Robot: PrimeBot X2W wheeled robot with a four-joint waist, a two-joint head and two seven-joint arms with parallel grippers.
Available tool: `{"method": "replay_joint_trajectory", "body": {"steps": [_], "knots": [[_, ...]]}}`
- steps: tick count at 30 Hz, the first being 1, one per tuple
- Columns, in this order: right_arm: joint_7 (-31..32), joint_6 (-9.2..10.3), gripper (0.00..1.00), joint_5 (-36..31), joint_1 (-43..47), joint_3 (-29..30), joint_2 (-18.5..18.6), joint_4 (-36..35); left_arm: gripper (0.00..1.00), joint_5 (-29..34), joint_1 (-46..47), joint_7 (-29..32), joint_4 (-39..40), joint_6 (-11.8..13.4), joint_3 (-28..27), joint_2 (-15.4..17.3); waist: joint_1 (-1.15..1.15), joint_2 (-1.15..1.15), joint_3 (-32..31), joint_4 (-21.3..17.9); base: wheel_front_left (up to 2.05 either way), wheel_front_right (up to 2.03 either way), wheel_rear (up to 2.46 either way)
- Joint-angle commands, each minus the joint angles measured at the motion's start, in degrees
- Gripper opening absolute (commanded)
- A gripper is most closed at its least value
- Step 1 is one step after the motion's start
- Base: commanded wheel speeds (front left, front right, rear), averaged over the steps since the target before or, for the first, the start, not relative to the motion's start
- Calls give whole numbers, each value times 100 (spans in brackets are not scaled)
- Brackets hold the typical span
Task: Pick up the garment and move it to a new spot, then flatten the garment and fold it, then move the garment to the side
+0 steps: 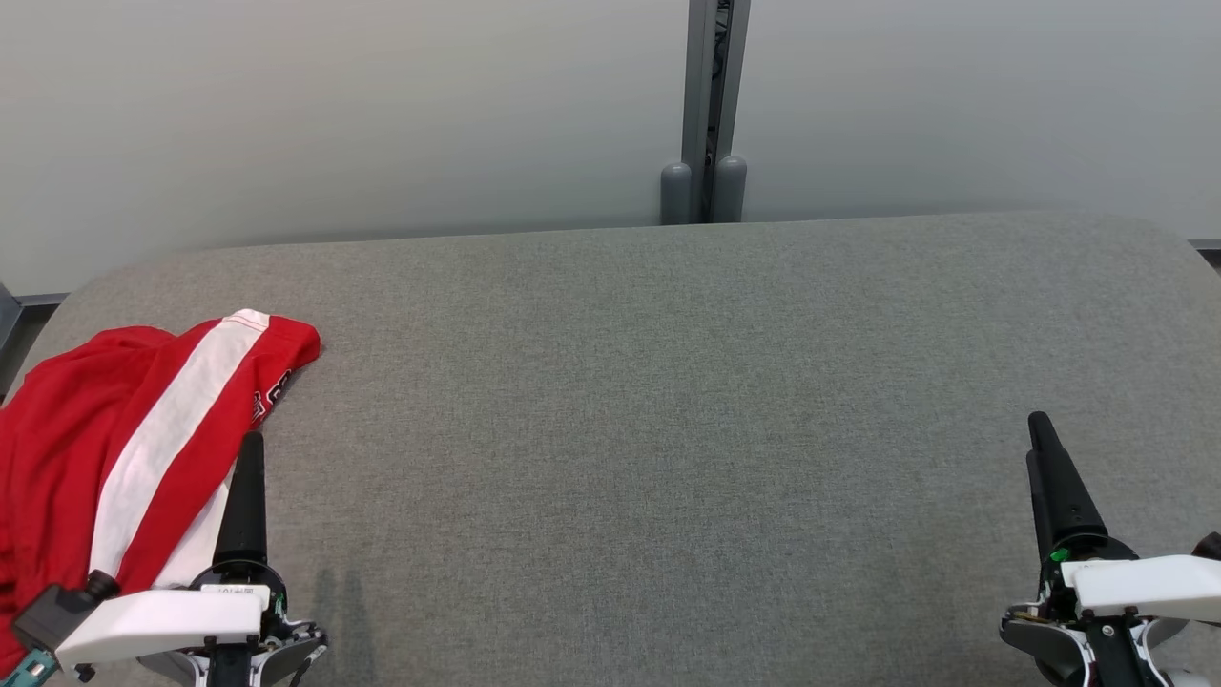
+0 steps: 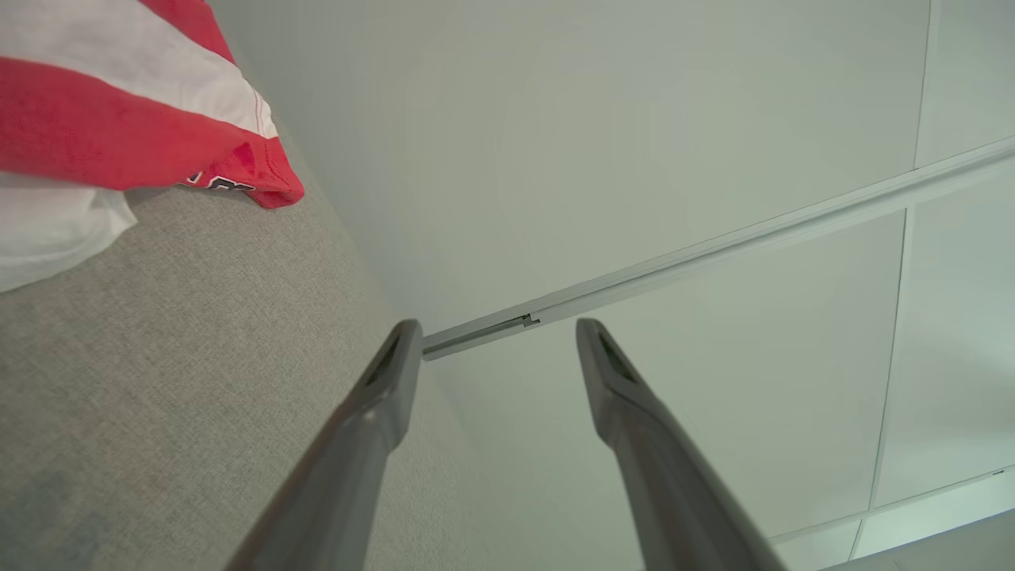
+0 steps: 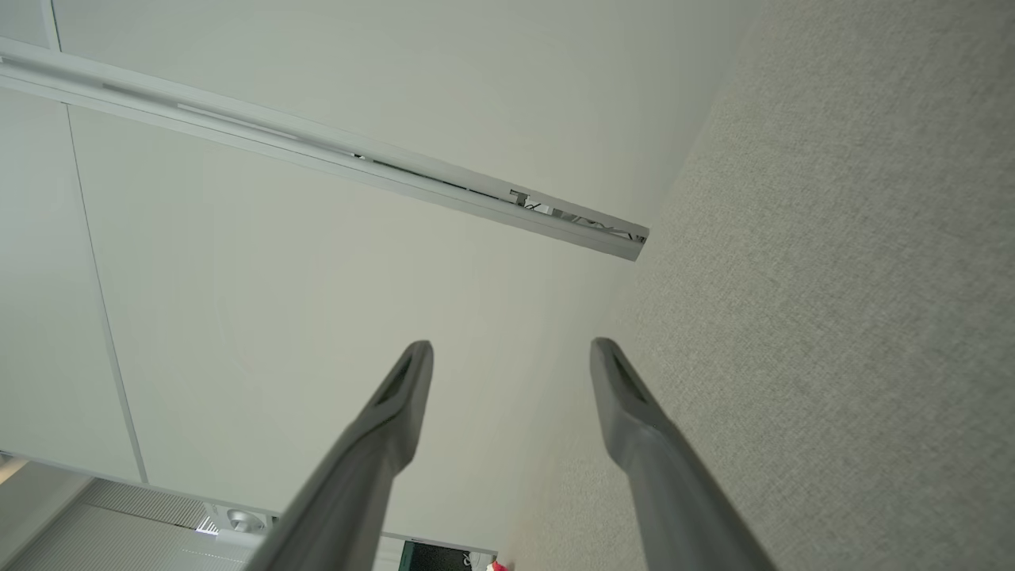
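Observation:
The garment (image 1: 114,439) is red with a wide white stripe and lies crumpled at the left edge of the grey fabric table (image 1: 668,429). In the left wrist view the garment (image 2: 119,119) sits at the upper left, apart from the fingers. My left gripper (image 1: 250,448) stands at the lower left, right beside the garment's near edge, open and empty; its jaws (image 2: 496,337) are spread wide. My right gripper (image 1: 1042,434) rests at the lower right over bare table, open and empty, with its fingers apart (image 3: 511,353).
A pale wall (image 1: 334,114) runs behind the table's far edge, with a grey vertical post (image 1: 706,124) at its middle. The table's corners are rounded at far left and far right.

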State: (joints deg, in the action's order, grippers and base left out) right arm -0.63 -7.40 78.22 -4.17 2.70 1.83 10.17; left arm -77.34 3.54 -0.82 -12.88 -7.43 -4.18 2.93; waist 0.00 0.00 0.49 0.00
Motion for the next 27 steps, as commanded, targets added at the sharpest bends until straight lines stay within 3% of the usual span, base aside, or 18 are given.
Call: {"method": "replay_joint_trajectory", "body": {"steps": [1,13,27], "knots": [[-64,-5,100,-165,-156,-30,56,-117,100,158,178,-43,114,-5,-29,37,0,0,1,-1,0,0,0],[-316,-6,100,-1783,-199,-195,69,-207,100,1414,166,-293,246,-6,-113,-18,0,0,13,-8,0,0,0],[-572,-8,100,-3105,-227,-342,83,-311,100,2726,153,-550,214,-6,-119,-21,0,0,20,-10,0,0,0]]}}
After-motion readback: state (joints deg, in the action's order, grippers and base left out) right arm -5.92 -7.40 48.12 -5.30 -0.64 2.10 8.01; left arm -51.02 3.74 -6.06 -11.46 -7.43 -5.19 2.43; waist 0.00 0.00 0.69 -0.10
